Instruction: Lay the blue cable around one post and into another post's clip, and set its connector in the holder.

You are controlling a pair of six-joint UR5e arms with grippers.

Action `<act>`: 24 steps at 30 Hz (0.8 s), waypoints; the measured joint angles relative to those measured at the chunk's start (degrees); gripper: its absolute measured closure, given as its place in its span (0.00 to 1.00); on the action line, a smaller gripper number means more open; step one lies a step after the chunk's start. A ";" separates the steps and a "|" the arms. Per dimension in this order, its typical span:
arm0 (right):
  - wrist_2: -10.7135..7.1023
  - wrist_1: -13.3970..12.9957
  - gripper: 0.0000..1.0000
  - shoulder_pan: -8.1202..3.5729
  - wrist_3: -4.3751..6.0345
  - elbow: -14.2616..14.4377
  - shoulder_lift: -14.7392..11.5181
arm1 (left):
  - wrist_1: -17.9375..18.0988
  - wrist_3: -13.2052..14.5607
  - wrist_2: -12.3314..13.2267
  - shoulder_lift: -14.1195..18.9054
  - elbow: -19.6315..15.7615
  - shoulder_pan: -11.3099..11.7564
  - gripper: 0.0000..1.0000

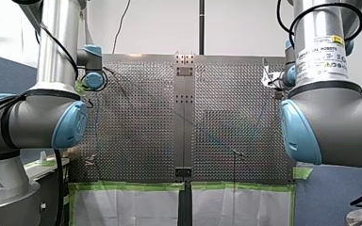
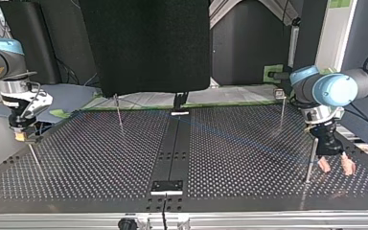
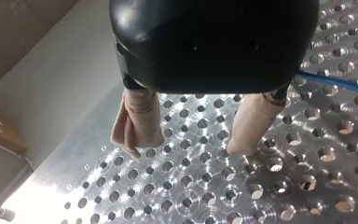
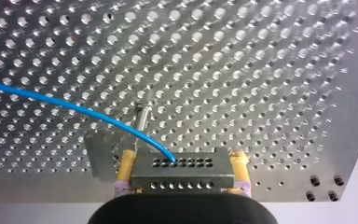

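At the perforated metal bench [image 4: 270, 84] edge, my right gripper [image 4: 182, 176] clamped the thin blue cable [image 4: 74, 108] by its grey multi-hole connector [image 4: 182, 164], while my left gripper [image 3: 191, 137] stood open; seating it squarely appeared next.

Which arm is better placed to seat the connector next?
Right, probably. My right gripper is shut on the connector, the blue cable running from it; my left gripper is open and empty.
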 joint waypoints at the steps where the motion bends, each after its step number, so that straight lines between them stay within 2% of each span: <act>1: -0.08 0.18 1.00 -0.06 -0.11 0.00 0.13 | 0.00 0.00 0.00 0.00 0.00 0.02 0.02; 5: -0.20 0.94 1.00 -0.12 -0.96 0.03 1.65 | 0.03 0.00 0.00 0.00 0.01 0.05 0.02; 11: -0.19 0.50 1.00 -0.16 -1.34 0.25 4.22 | 0.09 -0.01 0.00 0.00 0.01 0.08 0.02; 16: -0.42 -1.52 1.00 -0.50 -1.00 0.28 4.98 | 0.10 -0.05 0.12 0.00 0.01 0.16 0.02; 24: -2.87 -4.13 1.00 -1.97 0.34 0.29 5.12 | 0.17 -0.07 0.39 0.00 0.01 0.43 0.02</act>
